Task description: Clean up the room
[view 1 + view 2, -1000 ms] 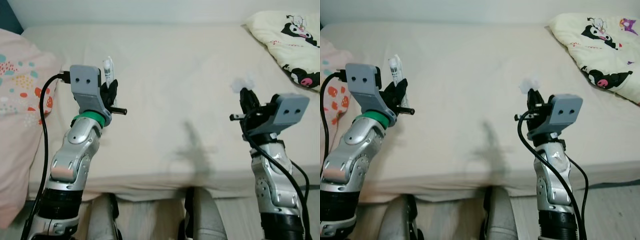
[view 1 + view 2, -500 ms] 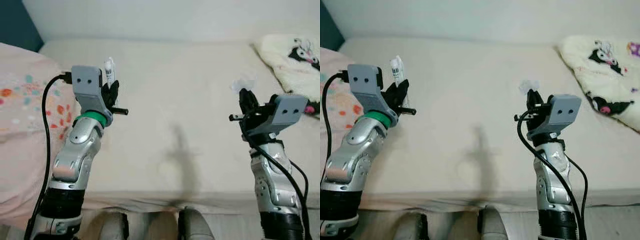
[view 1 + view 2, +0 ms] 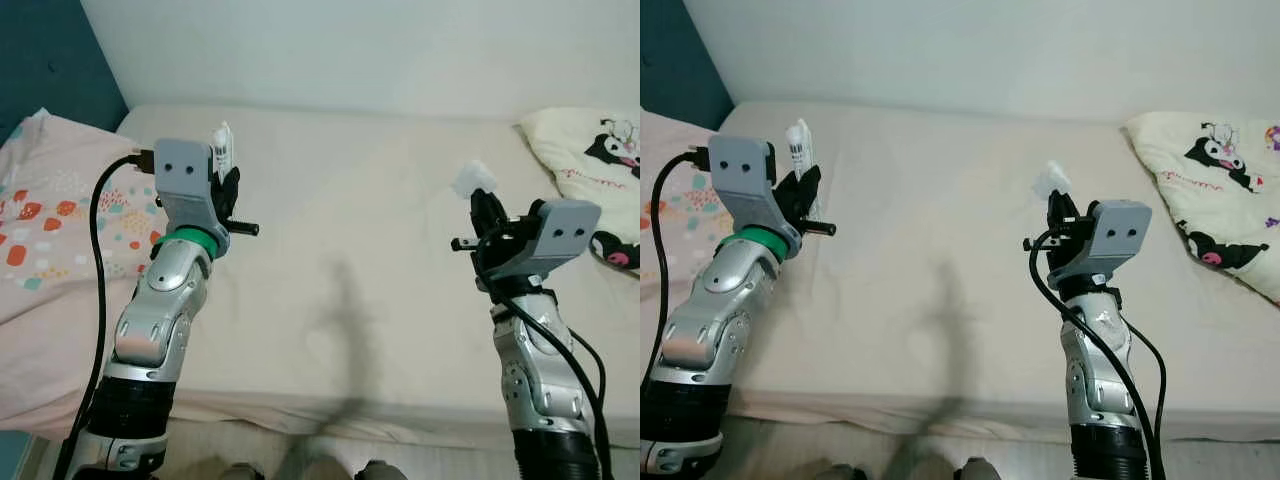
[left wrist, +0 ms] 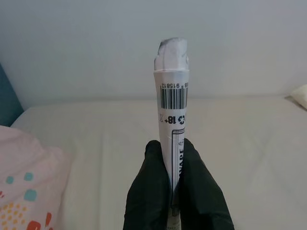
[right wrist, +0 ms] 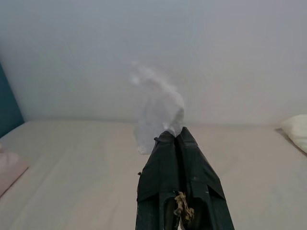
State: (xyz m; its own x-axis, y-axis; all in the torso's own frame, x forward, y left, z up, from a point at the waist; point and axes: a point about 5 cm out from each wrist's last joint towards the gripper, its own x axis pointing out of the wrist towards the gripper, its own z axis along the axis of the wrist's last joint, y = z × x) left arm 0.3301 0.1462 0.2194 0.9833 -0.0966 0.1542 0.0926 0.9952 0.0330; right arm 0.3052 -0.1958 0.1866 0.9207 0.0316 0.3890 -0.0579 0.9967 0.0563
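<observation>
— Progress?
— Halfway, probably. Left pincer point(image 4: 173, 184) clenched on a barcoded wrapper point(image 4: 172, 96), right pincer point(image 5: 178, 143) clenched on a white tissue point(image 5: 160, 110), both lifted above the bed point(image 3: 370, 200).
— Left?
— Binning both.

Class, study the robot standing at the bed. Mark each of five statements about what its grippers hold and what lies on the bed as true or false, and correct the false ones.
1. The left gripper is shut on a white tube with a barcode. True.
2. The right gripper is open. False: it is shut on a white tissue.
3. A cartoon-print blanket lies at the robot's right. True.
4. The tube lies flat on the bed. False: it is held upright above it.
5. The pink pillow is at the robot's right. False: it is at its left.
</observation>
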